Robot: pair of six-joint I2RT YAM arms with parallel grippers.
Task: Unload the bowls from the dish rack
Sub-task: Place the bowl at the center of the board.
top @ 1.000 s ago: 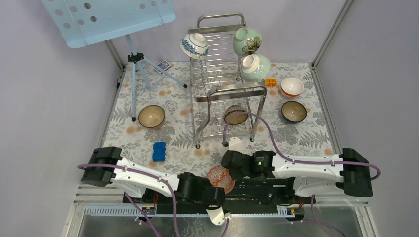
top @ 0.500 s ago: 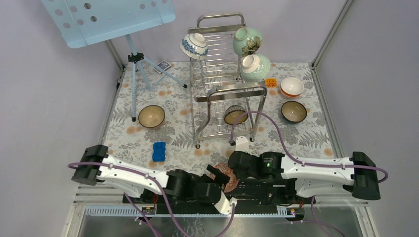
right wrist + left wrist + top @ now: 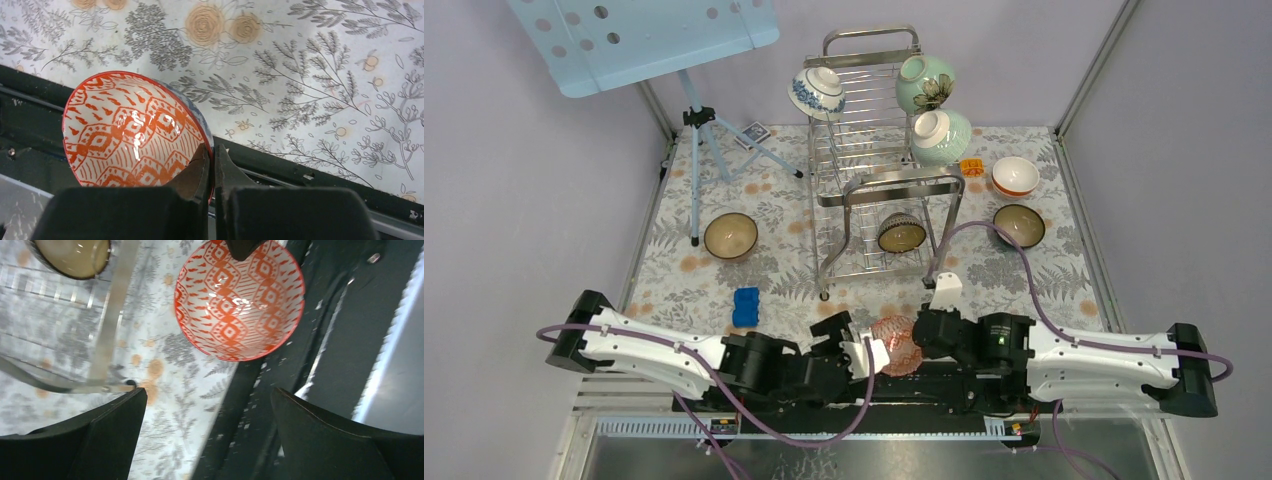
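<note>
The red-patterned white bowl [image 3: 894, 345] hangs over the table's near edge, tilted on its side. My right gripper [image 3: 916, 338] is shut on its rim; the right wrist view shows both fingers of that gripper [image 3: 211, 151] pinching the bowl [image 3: 127, 132]. My left gripper [image 3: 856, 342] stands open just left of the bowl, with nothing between its jaws [image 3: 209, 392]; the bowl [image 3: 240, 300] lies ahead of them. The dish rack [image 3: 902, 177] holds a blue-and-white bowl [image 3: 816, 93], two pale green bowls [image 3: 924, 82] [image 3: 941, 135] and one patterned bowl [image 3: 902, 232] on the lower tier.
On the floral mat sit a brown bowl [image 3: 730, 235], an orange-white bowl [image 3: 1015, 176], a second brown bowl [image 3: 1019, 225] and a blue sponge [image 3: 746, 306]. A pale blue perforated stand [image 3: 639, 35] on a tripod occupies the back left. A dark rail runs along the near edge.
My left gripper has opened, let go of the red-patterned bowl and moved up. The right gripper has carried the bowl a little right and away from the edge.
</note>
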